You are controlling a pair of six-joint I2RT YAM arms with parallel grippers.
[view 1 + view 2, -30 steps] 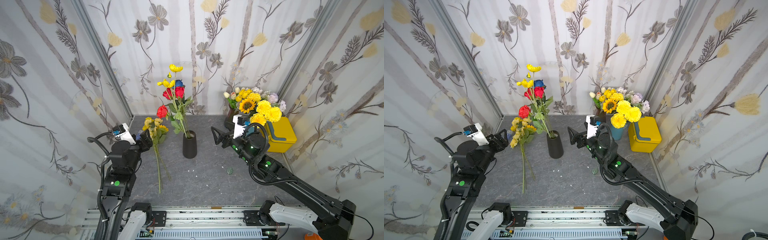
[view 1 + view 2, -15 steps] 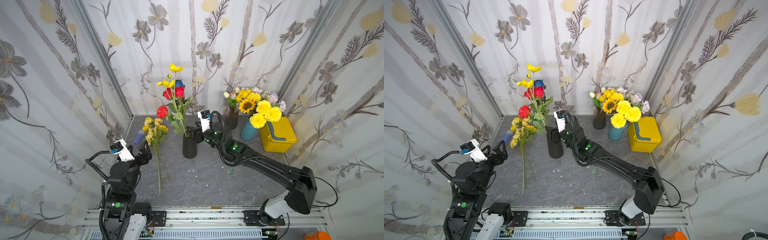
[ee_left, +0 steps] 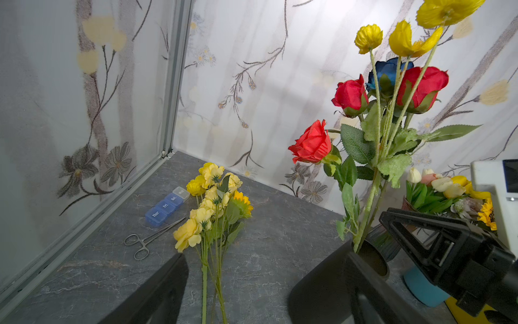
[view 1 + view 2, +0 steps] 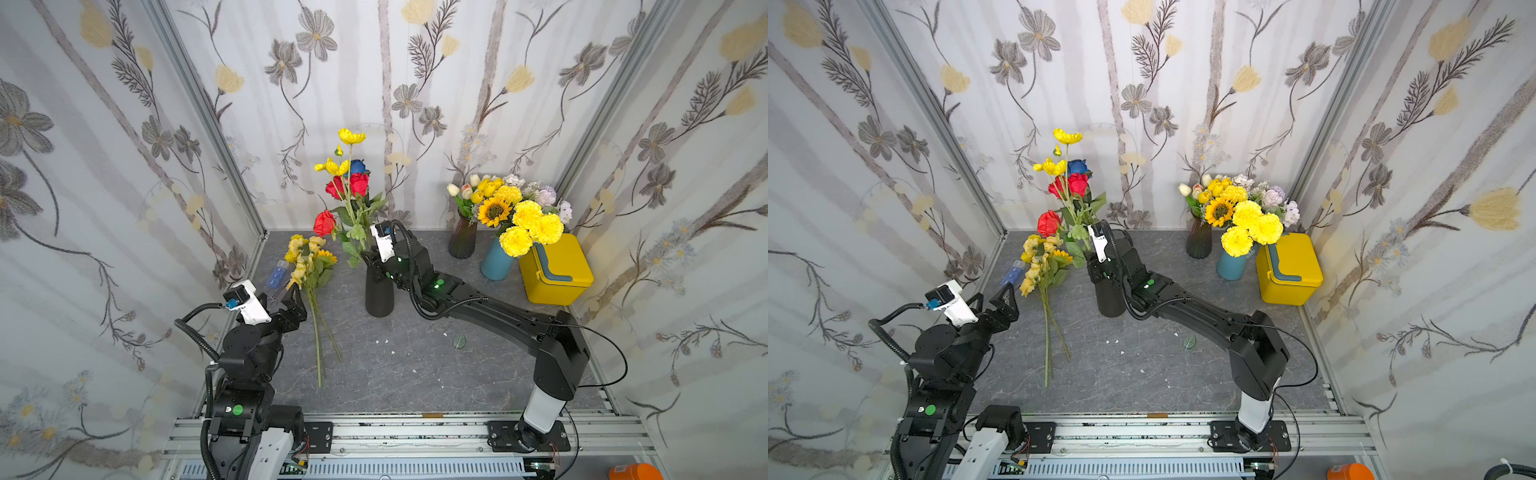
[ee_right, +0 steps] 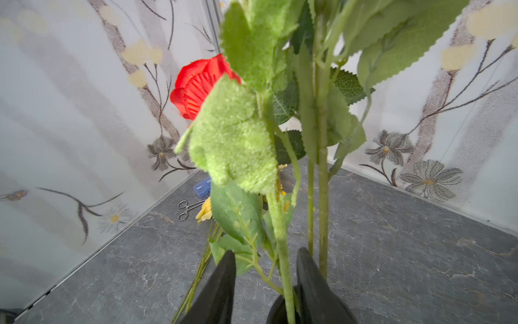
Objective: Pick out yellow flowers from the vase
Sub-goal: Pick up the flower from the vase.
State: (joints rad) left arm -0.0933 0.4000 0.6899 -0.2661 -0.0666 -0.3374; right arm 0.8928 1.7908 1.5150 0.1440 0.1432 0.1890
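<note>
Right gripper (image 5: 263, 256) sits at the mouth of the black vase (image 4: 379, 291), fingers (image 5: 224, 280) partly closed. A fuzzy green stem (image 5: 280, 224) stands between them with a gap on one side; not clamped. A second ago this arm hung back at 3 o'clock near the blue vase (image 4: 494, 266) with jaws wide; it has since swung in and narrowed them. Left gripper (image 4: 992, 296) is at 8 o'clock of the black vase, spread wider than before, holding nothing. Yellow flowers (image 4: 351, 136) top the bouquet, above red roses (image 4: 353, 185) and a blue rose (image 4: 357, 166). Rose leaves (image 5: 392, 42) and neighbouring stems crowd the grip point. A loose bunch of yellow blooms (image 4: 307, 257) lies flat at 9 o'clock. Pill box (image 3: 165, 207) and scissors (image 3: 148, 241) at 10 o'clock; yellow box (image 4: 557, 270) at 3 o'clock; fallen leaf (image 4: 459, 341) at 5 o'clock.
</note>
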